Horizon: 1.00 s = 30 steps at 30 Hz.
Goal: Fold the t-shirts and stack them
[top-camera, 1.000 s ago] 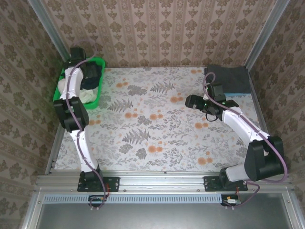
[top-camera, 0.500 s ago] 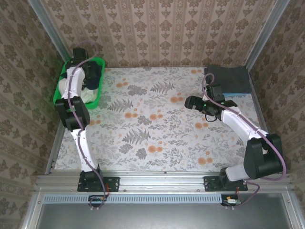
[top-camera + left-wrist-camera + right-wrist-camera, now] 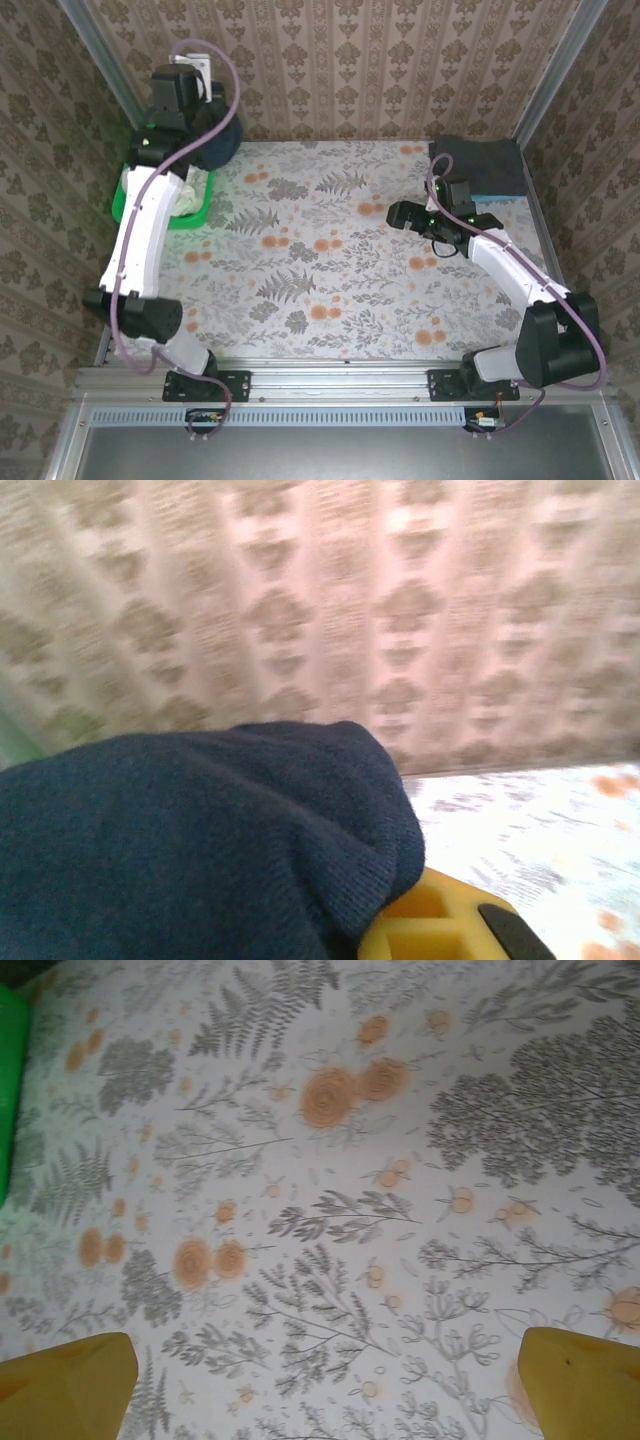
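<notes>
High at the far left corner of the flower-printed table (image 3: 330, 280), the left gripper (image 3: 200, 120) hangs above the green plastic lattice basket (image 3: 150, 212); it is clamped on the large plain dark navy cotton t-shirt (image 3: 217, 142), which hangs bunched from it, clear of the basket and close to the brown patterned wallpaper wall (image 3: 340, 60); from the left wrist the navy cloth (image 3: 200, 840) swells over one yellow finger (image 3: 430, 930), so the jaws themselves are hidden, though the cloth is plainly pinched and carried; a bundle of white cotton cloth (image 3: 190, 190) lies in the basket beneath.

At the far right corner a folded dark grey cotton t-shirt (image 3: 482, 160) rests on the table, with a light blue cotton t-shirt (image 3: 492, 196) peeping out under its near edge; the right gripper (image 3: 398, 212) hovers over the table just left of that stack, apart from it; from the right wrist its yellow fingertips (image 3: 65, 1385) stand wide apart with nothing between them, bare floral table (image 3: 330, 1210) below and a sliver of the green basket (image 3: 10, 1080) at the left edge.
</notes>
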Available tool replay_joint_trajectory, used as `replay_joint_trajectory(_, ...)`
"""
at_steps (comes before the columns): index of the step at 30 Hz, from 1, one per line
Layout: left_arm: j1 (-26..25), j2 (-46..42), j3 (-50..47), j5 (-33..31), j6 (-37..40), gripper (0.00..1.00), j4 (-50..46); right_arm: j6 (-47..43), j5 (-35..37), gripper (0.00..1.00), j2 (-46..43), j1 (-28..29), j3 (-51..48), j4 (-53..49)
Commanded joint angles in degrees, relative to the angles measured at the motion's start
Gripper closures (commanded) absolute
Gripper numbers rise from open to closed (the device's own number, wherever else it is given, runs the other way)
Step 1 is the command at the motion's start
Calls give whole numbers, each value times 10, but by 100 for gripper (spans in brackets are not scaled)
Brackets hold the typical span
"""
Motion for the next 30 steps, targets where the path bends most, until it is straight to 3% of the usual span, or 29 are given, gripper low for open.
replay_joint_trajectory(1,-86,-21,-26,44,40,100,72,-5,-40,2,-40,6,-14,42)
replay_joint_trajectory(4,-127,-18,-33,38,34,100,84,4,-52,4,-72,12,-35,73)
replay_joint_trajectory(8,-121,-1,-58,-32,-4,100,90,11,-55,7,-100,20,-66,111)
replay_joint_trajectory(11,-94,-5,-139,-86,-72,96,97,3,-49,7,-97,24,-67,95)
replay_joint_trajectory(13,-67,-4,-202,-79,-114,66,102,-6,-36,8,-87,29,-70,85)
replay_joint_trajectory(15,-34,7,-260,-35,-143,59,101,-15,-11,9,-68,35,-68,60)
replay_joint_trajectory(17,0,22,-308,-3,-166,36,101,-16,20,10,-44,41,-62,26)
replay_joint_trajectory(19,14,30,-350,10,-168,23,104,-18,48,12,-22,48,-56,-7)
replay_joint_trajectory(24,15,-8,-458,-3,-154,19,109,-13,83,13,-22,94,-83,-31)
replay_joint_trajectory(30,13,-87,-642,58,-199,23,203,4,76,16,44,143,-103,-11)
